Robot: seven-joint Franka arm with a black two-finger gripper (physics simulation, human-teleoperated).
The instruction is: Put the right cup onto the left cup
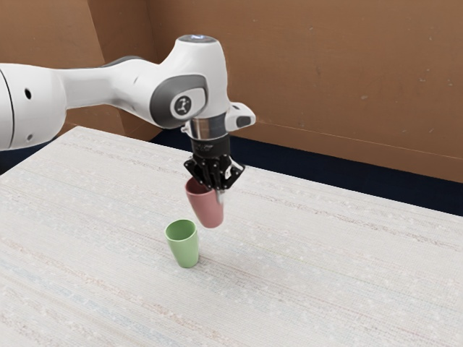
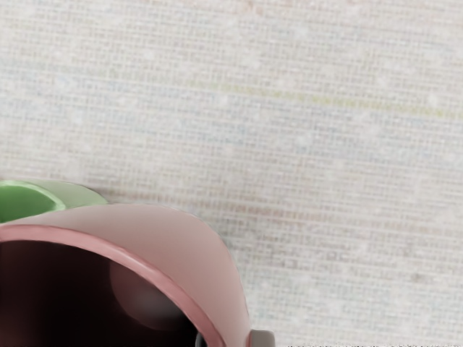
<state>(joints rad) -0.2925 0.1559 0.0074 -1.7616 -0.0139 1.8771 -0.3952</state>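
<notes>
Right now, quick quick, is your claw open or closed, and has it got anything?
Claw: closed on the pink cup, pinching its wall at the rim.

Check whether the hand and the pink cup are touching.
Touching. The wrist view shows the pink cup pinched at its wall by the hand, one finger inside the rim, one outside.

Surface [image 1: 325, 289]: off-white, woven texture, faint streaks of yellow, blue and reddish brown. Directly on it: green cup [image 1: 186, 250], upright, mouth up, base narrower than rim.
</notes>
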